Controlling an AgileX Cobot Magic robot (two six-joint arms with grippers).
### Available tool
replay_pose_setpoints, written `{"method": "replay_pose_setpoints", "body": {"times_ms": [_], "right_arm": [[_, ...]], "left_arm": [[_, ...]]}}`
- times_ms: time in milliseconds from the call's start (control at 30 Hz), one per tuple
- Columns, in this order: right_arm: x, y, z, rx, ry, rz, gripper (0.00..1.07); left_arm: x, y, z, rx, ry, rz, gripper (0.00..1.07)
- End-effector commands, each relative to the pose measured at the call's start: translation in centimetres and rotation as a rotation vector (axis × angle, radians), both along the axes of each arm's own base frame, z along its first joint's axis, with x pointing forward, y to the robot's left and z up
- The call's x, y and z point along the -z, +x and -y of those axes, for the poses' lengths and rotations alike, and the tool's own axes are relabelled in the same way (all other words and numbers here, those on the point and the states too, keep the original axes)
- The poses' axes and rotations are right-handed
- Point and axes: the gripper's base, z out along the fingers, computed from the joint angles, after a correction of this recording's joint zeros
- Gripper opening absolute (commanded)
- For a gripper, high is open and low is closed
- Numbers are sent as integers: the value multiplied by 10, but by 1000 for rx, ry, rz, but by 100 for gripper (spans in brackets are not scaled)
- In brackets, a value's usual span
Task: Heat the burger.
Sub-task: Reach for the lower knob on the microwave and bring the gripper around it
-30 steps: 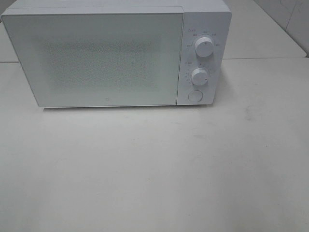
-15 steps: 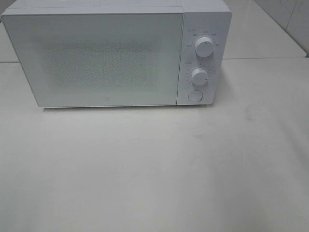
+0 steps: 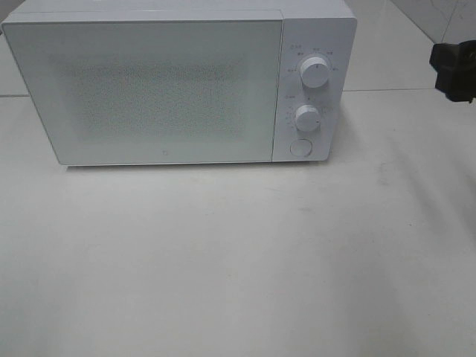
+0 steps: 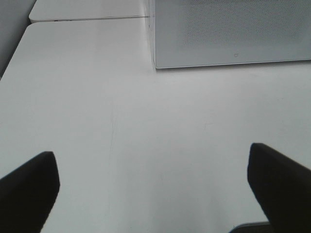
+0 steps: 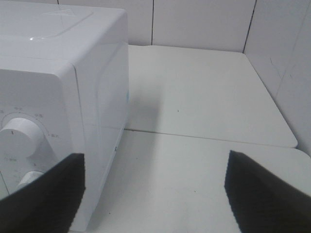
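Observation:
The burger is out of view. A white microwave [image 3: 149,89] stands at the back of the table with its door shut, and its speckled window shows nothing inside. On its right-hand panel are an upper knob [image 3: 315,73], a lower knob [image 3: 307,117] and a round button [image 3: 300,147]. My left gripper [image 4: 151,162] is open over bare table in front of the microwave's [image 4: 228,29] left corner. My right gripper [image 5: 155,160] is open and empty beside the microwave's [image 5: 63,58] knob end. A dark part of the right arm [image 3: 455,68] shows at the right edge.
The white table [image 3: 238,253] stretches in front of the microwave. A seam [image 3: 401,90] joins it to a second table behind. A tiled wall [image 5: 204,22] closes the back and the right side.
A dark part of my right arm has come into the high view at its right edge, level with the knobs. The microwave has not changed.

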Motion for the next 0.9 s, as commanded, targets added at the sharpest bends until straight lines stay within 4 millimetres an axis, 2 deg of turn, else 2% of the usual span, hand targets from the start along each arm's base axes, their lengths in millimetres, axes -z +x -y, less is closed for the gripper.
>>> {"method": "replay_pose_setpoints", "body": {"times_ms": [33, 400, 467, 533, 667, 900], "right_arm": [[7, -1, -8, 1, -26, 57, 76], [33, -6, -38, 42, -69, 78, 76], [40, -9, -55, 44, -67, 81, 76], [41, -9, -59, 44, -71, 88, 76], [51, -15, -80, 6, -97, 103, 76], [62, -22, -96, 29, -114, 114, 76]], "left_arm": [[0, -3, 1, 7, -12, 35, 98], [0, -3, 1, 7, -12, 35, 98], [0, -3, 1, 7, -12, 35, 98], [0, -3, 1, 7, -12, 35, 98], [0, -3, 1, 7, -12, 35, 98], [0, -3, 1, 7, -12, 35, 98]]}}
